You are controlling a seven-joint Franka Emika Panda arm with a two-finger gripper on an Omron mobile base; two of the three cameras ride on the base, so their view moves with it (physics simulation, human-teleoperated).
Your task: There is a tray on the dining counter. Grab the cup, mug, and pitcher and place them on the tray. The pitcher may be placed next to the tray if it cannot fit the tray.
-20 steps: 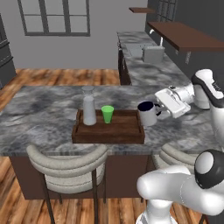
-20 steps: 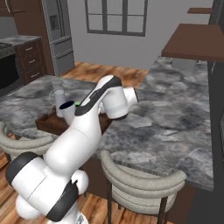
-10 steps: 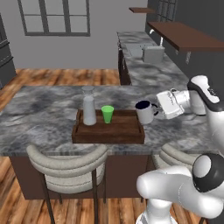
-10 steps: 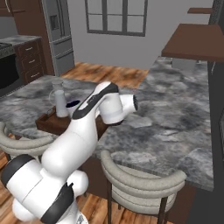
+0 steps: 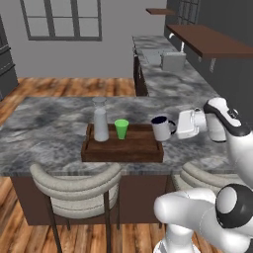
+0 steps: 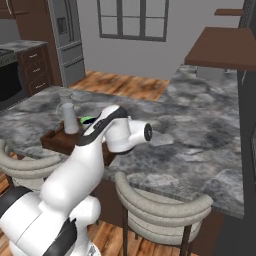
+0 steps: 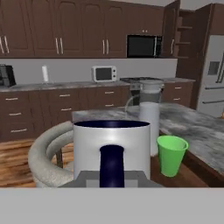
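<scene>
Lighting: even, soft, moderately bright in all three views; no single source evident. Shadows: faint, diffuse; a slightly darker patch under the bench (image 5: pixel 44 128) edge, lower centre of the left base view. Glare: none; the window (image 5: pixel 62 20), upper left, shows flat grey. Sharpness: rendered, uniformly soft, coarse at edges. Edge distortion: none noticeable.
</scene>
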